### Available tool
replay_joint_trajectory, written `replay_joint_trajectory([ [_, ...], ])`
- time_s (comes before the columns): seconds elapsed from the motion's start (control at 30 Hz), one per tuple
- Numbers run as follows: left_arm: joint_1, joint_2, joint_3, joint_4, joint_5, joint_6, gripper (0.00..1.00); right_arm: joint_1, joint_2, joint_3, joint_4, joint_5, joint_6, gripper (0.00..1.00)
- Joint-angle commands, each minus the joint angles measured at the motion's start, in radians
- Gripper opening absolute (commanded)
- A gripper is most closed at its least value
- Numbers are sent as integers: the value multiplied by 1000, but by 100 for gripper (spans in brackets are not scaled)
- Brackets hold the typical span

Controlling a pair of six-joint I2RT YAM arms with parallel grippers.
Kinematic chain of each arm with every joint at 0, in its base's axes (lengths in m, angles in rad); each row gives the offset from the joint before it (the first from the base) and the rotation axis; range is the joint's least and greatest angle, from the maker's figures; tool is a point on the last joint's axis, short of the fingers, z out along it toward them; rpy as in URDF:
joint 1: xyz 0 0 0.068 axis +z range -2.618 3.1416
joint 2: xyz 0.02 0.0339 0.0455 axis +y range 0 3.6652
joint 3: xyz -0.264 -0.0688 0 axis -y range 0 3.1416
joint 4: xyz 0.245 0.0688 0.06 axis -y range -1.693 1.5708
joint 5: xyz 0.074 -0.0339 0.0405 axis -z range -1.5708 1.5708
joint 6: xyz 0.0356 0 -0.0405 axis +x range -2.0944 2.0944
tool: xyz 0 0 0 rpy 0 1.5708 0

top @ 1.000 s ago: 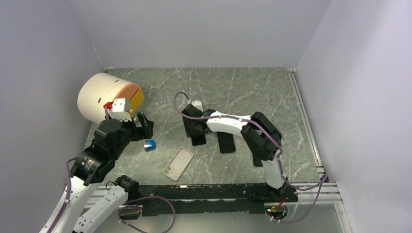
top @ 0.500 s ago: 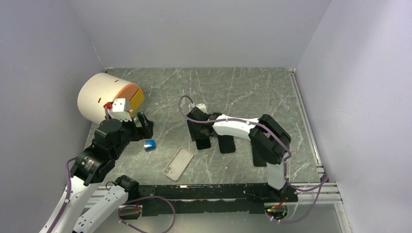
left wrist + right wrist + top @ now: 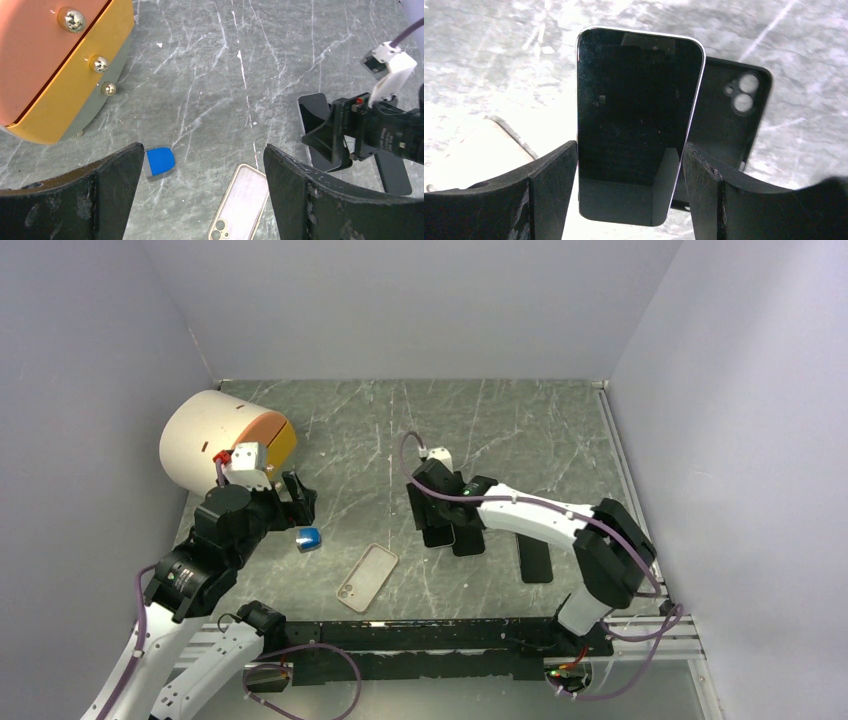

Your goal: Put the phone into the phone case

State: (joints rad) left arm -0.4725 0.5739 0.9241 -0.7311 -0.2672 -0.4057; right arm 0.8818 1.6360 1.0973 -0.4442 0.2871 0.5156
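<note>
The right wrist view shows the grip. The right pincer (image 3: 629, 147) is partly open, and its two fingers (image 3: 549, 190) press on the long edges of the phone (image 3: 636, 100). The dark screen faces the camera, and the phone's long axis runs straight out along the fingers. Whether the phone is clear of the table (image 3: 520, 430) cannot be told.

Just past the phone, on the far side of that pincer's right-hand finger, a black cover (image 3: 729, 115) lies partly hidden behind it. Two round lens holes show in the cover's far corner.

From above the held phone is mostly hidden under the pincer. That view adds a black slab (image 3: 536, 562) lying apart, on the side of the right pincer away from the left arm.

The phone case (image 3: 367, 577) lies flat on the table, well apart from the right pincer, nearer the arm bases and toward the left arm. Its long axis runs diagonally, and its camera cutout is at the end farther from the right pincer.

The left pincer (image 3: 203, 150) is spread wide and holds nothing. Its wrist view shows the case below the gap between its fingers. A blue block (image 3: 160, 161) lies just beside one finger, and an orange-faced drum (image 3: 55, 60) sits off to that same side.
</note>
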Motion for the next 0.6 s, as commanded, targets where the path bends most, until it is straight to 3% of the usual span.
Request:
replay_joint_trajectory([
  [0.0, 3, 3, 2, 9, 0, -7, 94, -42, -108, -67, -14, 52, -22, 32],
  [0.3, 3, 10, 4, 8, 6, -8, 94, -154, -179, -209, 54, 19, -59, 31],
  [0.57, 3, 9, 1, 12, 6, -7, 94, -174, -127, -215, 99, 19, -73, 32],
])
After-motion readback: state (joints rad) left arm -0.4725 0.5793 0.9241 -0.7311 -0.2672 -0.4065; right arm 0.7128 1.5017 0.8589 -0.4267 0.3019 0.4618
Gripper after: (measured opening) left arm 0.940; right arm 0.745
